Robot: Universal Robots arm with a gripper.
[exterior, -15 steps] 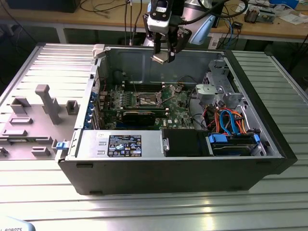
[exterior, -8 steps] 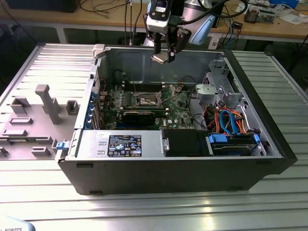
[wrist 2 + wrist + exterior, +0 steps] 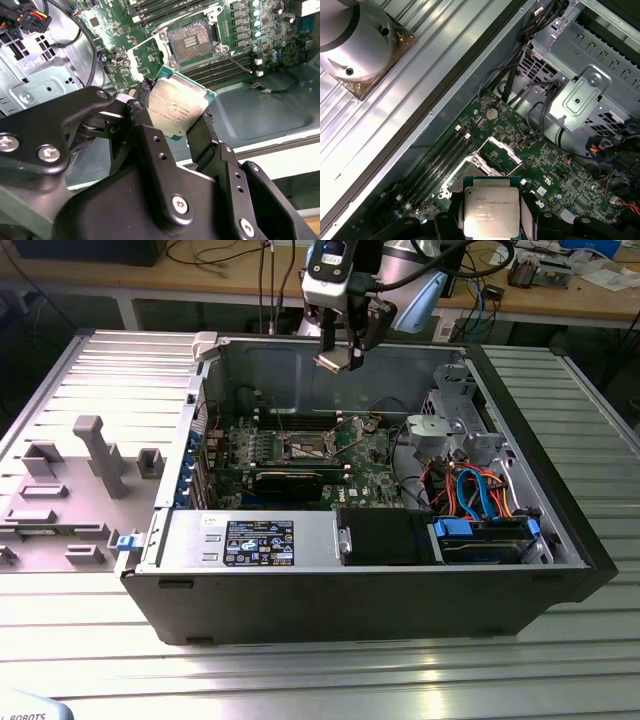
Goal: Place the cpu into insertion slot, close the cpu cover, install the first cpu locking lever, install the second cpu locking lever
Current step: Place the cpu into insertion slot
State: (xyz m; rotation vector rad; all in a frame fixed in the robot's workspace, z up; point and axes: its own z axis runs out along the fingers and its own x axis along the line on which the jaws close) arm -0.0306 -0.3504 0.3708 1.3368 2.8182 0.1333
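My gripper [image 3: 338,355] hangs above the open computer case, near its back wall, shut on the cpu [image 3: 338,362]. In both wrist views the cpu [image 3: 177,107] [image 3: 491,210] is a flat square chip with a silver-grey top, clamped at two opposite edges by the black fingers [image 3: 145,125]. It is held tilted, well above the green motherboard [image 3: 370,465]. The insertion slot [image 3: 192,42] [image 3: 305,448] lies bare with its dark centre showing. The cpu cover [image 3: 501,149] stands swung open beside the slot. A thin locking lever [image 3: 235,59] sticks out next to the slot.
A black graphics card [image 3: 288,480] crosses the board in front of the slot. A metal drive cage [image 3: 455,425] and orange and blue cables [image 3: 480,490] fill the exterior view's right. A grey fixture plate [image 3: 70,490] lies outside the case at the exterior view's left.
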